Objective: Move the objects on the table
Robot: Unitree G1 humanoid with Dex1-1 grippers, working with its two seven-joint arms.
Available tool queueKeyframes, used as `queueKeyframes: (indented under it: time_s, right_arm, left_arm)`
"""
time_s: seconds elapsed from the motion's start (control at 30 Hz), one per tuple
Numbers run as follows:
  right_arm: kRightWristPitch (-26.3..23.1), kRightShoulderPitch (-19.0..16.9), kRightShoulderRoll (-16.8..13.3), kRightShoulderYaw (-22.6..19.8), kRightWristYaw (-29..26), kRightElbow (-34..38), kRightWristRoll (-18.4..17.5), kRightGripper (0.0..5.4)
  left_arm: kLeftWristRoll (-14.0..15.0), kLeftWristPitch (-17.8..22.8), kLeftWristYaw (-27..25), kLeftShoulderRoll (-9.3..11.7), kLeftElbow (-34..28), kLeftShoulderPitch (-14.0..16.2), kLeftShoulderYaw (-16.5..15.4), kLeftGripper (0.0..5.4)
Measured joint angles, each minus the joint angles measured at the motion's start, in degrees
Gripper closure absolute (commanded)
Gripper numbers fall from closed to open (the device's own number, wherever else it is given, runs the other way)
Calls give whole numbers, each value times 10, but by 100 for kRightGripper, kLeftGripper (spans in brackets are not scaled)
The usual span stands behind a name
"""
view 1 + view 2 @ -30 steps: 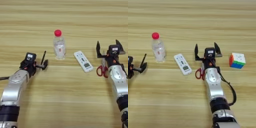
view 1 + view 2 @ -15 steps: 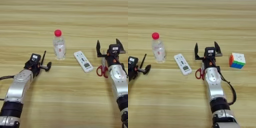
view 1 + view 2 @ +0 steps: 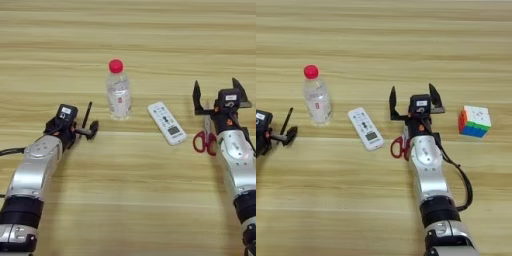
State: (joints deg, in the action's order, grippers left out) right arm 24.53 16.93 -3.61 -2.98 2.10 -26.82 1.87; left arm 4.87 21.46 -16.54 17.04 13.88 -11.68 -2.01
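The table (image 3: 150,45) is seen as a broad plank surface whose far half lies bare, and a wide bare band of wood is also left at the near edge between the two arms. A clear bottle (image 3: 118,93) with a red cap is stood upright near the middle; whether anything is inside cannot be told. Just to its right a white remote (image 3: 167,123) is laid flat at a slant, apart from the bottle. Red-handled scissors (image 3: 205,139) are laid beside the remote, partly hidden under the right arm. The right gripper (image 3: 218,94) is held over the scissors' far end with its two black fingers spread wide, nothing between them. Further right a colour cube (image 3: 474,121) is set well clear of the arm. The left gripper (image 3: 89,120) is placed left of the bottle with its fingers parted.
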Motion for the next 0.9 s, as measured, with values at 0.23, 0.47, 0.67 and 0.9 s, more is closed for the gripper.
queueKeyframes:
  time_s: [0.23, 0.47, 0.67, 0.9]
  right_arm:
    - [-2, 0, 0, 1, 0, 1, 0, 0]
    - [-2, 0, 0, 1, 0, 1, 0, 0]
    - [-2, 0, 1, 1, 0, 1, 0, 0]
    - [-2, 0, 1, 1, 0, 1, 0, 0]
  left_arm:
    - [0, -16, 0, 2, 21, -8, -1, 1]
    - [1, -20, -3, 3, 32, -14, -1, 37]
    - [1, -20, -13, 3, 38, -17, 1, 88]
    - [1, -21, -17, 3, 42, -19, 1, 158]
